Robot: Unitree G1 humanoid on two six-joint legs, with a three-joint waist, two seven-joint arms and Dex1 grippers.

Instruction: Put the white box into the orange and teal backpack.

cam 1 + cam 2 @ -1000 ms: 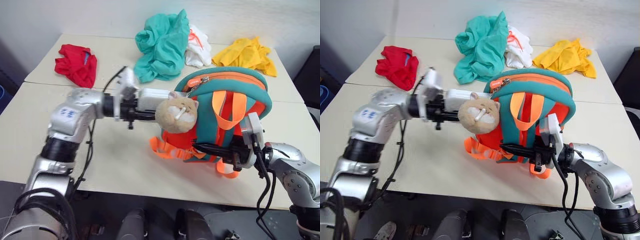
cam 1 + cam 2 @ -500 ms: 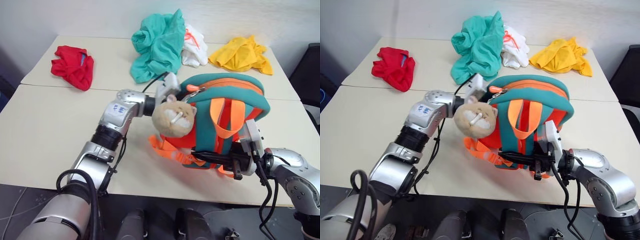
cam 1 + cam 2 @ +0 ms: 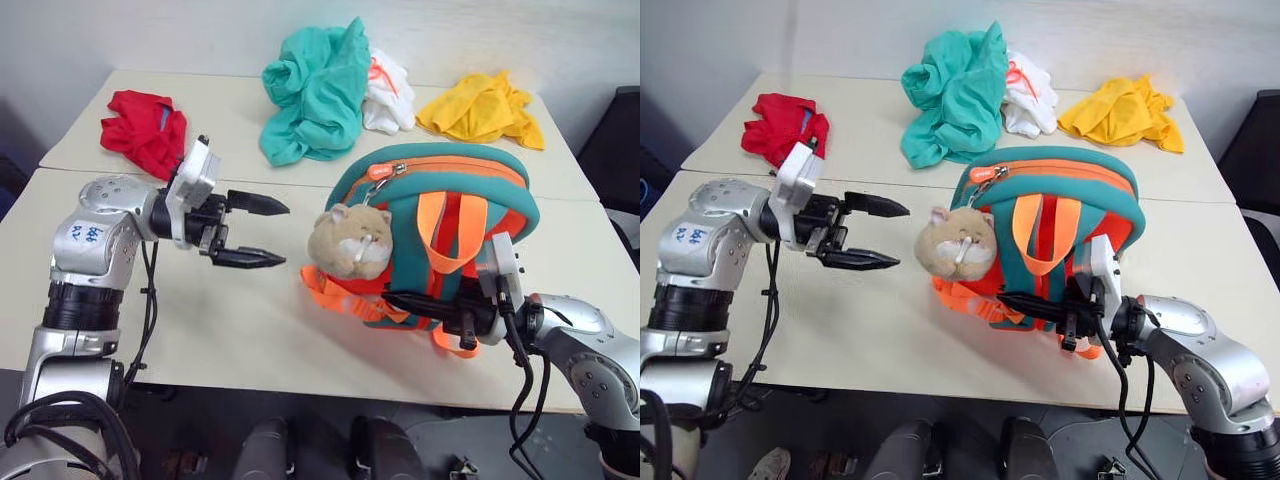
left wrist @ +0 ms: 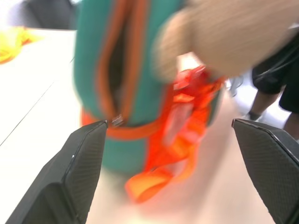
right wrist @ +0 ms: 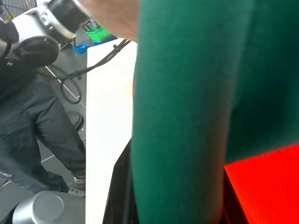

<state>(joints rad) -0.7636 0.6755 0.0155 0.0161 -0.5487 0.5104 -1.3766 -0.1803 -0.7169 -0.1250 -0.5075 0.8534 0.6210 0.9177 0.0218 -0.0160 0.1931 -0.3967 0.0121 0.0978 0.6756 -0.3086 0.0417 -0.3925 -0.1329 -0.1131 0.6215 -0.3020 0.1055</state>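
The orange and teal backpack (image 3: pixel 440 200) stands upright at the table's right of centre, with a tan plush hamster (image 3: pixel 350 240) hanging on its near-left side. My left gripper (image 3: pixel 285 235) hovers to the left of it, apart from it, its jaws wide open and empty. In the left wrist view both fingers (image 4: pixel 79 177) frame the backpack's (image 4: pixel 103 60) orange-lined zip opening. My right gripper (image 3: pixel 395 298) is shut on one of the backpack's teal shoulder straps, by the orange straps. The white box is hidden from view.
At the back of the table (image 3: pixel 250 320) lie a teal cloth heap (image 3: pixel 315 85), a white cloth with orange string (image 3: pixel 390 90), a yellow cloth (image 3: pixel 480 110) and, at the far left, a red cloth (image 3: pixel 145 130). A person's legs (image 5: pixel 42 121) stand beside the table.
My left gripper has drawn back to the left from the backpack's opening and has opened. The white box it held at the opening is no longer visible. The right gripper kept still.
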